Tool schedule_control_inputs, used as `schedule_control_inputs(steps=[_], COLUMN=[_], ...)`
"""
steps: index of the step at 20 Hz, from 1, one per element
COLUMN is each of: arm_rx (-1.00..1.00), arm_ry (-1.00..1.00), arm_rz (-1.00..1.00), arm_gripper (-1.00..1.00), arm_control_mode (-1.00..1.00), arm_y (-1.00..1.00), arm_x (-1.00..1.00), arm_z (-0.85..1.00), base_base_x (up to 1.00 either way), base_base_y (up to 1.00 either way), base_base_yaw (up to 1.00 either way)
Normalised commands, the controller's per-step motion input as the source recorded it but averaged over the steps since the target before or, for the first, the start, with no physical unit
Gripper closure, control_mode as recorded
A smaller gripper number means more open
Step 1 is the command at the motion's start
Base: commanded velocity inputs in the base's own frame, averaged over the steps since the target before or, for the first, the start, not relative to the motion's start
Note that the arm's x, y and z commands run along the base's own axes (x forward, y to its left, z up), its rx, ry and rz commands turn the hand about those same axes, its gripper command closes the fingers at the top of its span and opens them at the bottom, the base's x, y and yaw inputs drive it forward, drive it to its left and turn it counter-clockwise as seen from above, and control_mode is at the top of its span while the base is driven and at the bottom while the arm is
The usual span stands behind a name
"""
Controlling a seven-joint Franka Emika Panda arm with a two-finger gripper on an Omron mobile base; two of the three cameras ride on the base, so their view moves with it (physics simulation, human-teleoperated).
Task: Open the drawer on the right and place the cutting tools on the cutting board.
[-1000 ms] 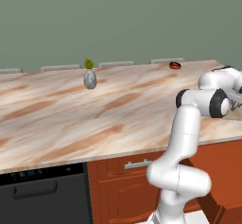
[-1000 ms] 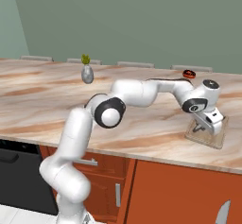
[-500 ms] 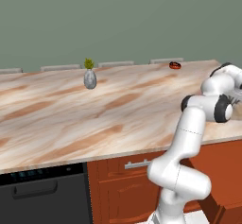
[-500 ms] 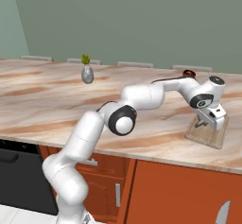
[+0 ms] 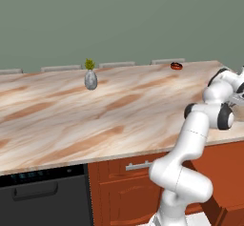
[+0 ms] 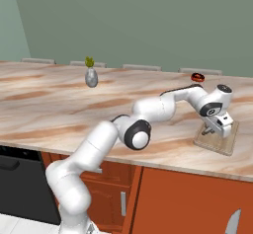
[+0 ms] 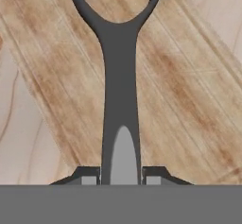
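Reaching across the marbled counter (image 6: 59, 104), the white arm (image 6: 148, 110) ends at the right of the right base frame, where its gripper (image 6: 217, 128) hangs over the cutting board (image 6: 223, 142). The board, a thin tan rectangle, lies flat on the counter near its front edge, at middle right of that frame. In the hand frame the board (image 7: 189, 95) runs diagonally beneath the tool, with the counter showing at the left and upper right corners. A dark grey peeler (image 7: 119, 76) stands up the centre of the hand frame, its forked head at the top and its handle passing down between the two fingertips (image 7: 87, 176) at the bottom; the tips sit close on either side of the handle, pinching it. Whether the peeler touches the board cannot be told.

A grey vase (image 5: 91, 79) with a small green plant stands at upper left of centre in the left base frame, well apart from the arm. A small red and black object (image 6: 197, 77) lies near the back wall. Below the counter, a reddish-brown drawer (image 5: 128, 169) with a silver handle adjoins the black dishwasher (image 5: 43, 199).
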Motion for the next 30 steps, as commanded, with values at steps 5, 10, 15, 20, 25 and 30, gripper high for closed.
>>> schedule_control_inputs(steps=[5, 10, 15, 20, 25, 30], arm_rx=[0.01, 0.01, 0.00, -0.10, -0.15, -0.17], arm_ry=[-0.03, -0.07, -0.03, -0.02, -0.13, -0.15], arm_rz=[0.00, 0.00, 0.00, 0.00, 0.00, 0.00], arm_gripper=[-1.00, -1.00, -1.00, -1.00, -1.00, -1.00], arm_control_mode=[-1.00, -1.00, -1.00, -1.00, -1.00, -1.00], arm_y=[-0.03, -0.01, -0.13, -0.03, -0.20, -0.12], arm_x=[0.00, -0.08, -0.78, -1.00, -1.00, -1.00], arm_z=[0.07, 0.08, -0.09, -0.66, -0.89, -0.97], base_base_x=[0.00, 0.00, 0.00, 0.00, 0.00, 0.00], base_base_y=[0.00, 0.00, 0.00, 0.00, 0.00, 0.00], base_base_yaw=[0.00, 0.00, 0.00, 0.00, 0.00, 0.00])
